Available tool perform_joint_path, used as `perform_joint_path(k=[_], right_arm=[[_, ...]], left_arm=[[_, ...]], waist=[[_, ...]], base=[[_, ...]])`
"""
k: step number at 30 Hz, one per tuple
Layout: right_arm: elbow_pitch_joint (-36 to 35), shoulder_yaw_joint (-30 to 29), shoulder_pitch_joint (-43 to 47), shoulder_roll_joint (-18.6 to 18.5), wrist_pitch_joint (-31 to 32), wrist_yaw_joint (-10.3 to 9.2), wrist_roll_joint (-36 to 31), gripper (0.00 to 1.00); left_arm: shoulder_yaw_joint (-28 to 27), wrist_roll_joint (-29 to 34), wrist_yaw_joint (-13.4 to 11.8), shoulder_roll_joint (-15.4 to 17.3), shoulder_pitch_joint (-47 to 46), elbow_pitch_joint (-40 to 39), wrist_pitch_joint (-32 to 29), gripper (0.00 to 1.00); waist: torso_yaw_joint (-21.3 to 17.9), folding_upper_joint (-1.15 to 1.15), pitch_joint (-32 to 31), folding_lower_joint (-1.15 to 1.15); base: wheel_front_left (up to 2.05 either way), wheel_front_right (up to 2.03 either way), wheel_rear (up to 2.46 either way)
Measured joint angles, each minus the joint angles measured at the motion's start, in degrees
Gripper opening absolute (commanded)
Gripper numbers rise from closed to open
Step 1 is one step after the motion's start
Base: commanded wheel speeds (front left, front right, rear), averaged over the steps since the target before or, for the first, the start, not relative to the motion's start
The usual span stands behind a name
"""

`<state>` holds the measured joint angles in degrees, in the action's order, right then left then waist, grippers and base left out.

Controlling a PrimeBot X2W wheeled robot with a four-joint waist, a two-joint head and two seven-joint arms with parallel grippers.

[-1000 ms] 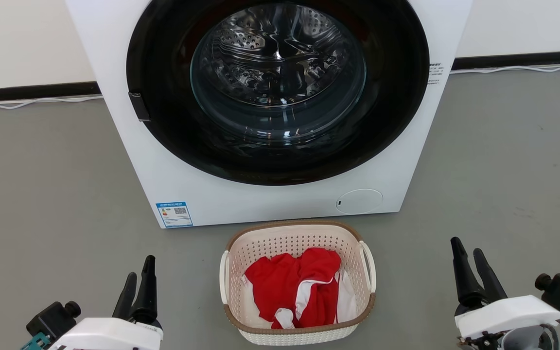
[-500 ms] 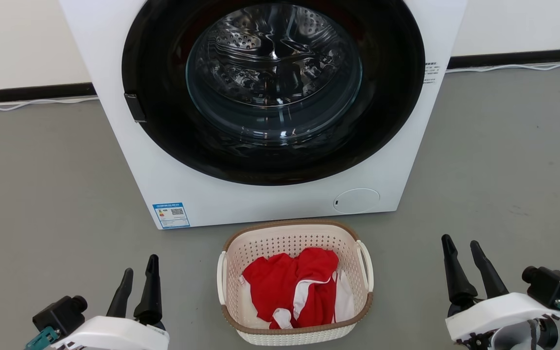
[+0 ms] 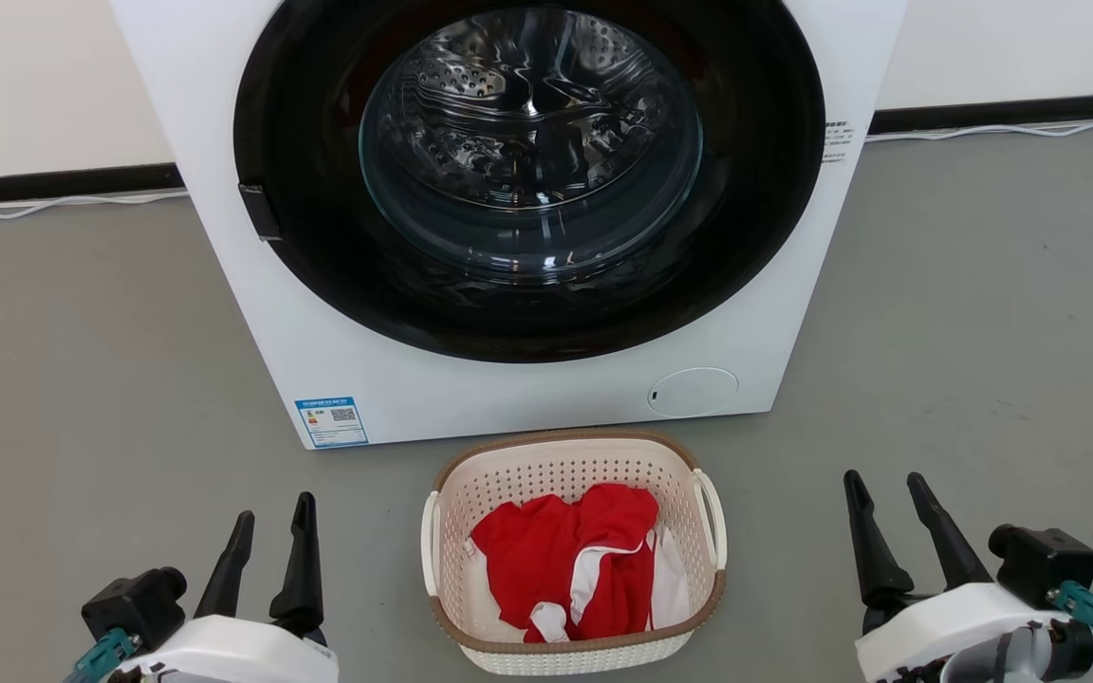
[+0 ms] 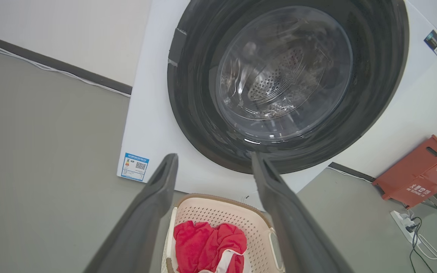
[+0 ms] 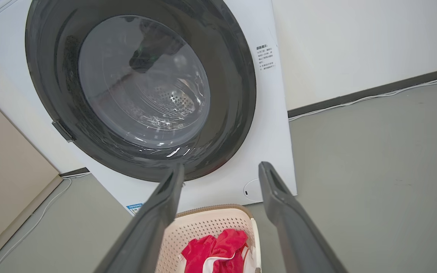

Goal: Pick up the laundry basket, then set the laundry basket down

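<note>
Head view: left gripper and right gripper still wide open, empty, either side of basket; right edged closer. Basket untouched on floor, washer just behind it. You're pre-grasp: target handles.

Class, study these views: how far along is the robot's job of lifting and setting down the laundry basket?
Done: nothing yet; the laundry basket sits on the floor before the washing machine. In hand: the left gripper and right gripper, both open, flank it, touching nothing. Remaining: grasp, lift, set down.
</note>
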<state>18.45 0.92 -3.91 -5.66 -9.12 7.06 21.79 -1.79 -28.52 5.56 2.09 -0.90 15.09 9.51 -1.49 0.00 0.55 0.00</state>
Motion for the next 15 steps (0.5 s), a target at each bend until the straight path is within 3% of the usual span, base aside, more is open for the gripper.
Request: perform_joint_path(k=[15], right_arm=[[0.56, 0.87, -0.01, -0.35, -2.55, 0.01, -10.87, 1.0]], left_arm=[[0.01, 9.91, -0.02, 0.03, -0.01, -0.12, 2.36, 1.0]], waist=[[-0.48, 0.0, 0.12, 0.0]], base=[[0.0, 0.0, 0.0]])
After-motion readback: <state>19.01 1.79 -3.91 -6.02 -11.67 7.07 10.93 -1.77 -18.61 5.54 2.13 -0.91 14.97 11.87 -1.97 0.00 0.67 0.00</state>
